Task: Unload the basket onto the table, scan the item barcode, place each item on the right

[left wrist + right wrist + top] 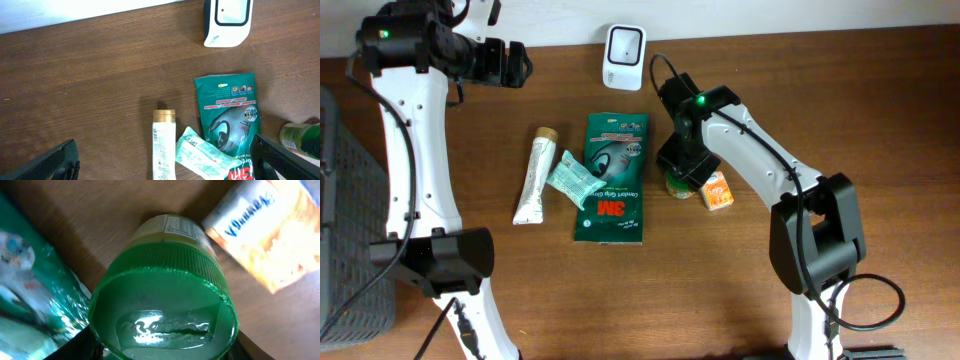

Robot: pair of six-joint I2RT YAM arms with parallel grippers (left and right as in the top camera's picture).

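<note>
Jar (165, 305) with green cap, on the table (740, 290) between the green packet (611, 178) and the orange box (717, 190). We find the right gripper (681, 166) directly above it, fingers (75, 349) flanking the cap on both sides. Whether they grip it we cannot tell. We judge this pose suits lifting toward the scanner (624, 44). The left gripper (515, 62) hangs fully spread and empty, well apart.

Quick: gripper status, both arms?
Left gripper: open, holding nothing.
Right gripper: fingers on either side of the green-capped jar; cannot tell whether they grip it.
</note>
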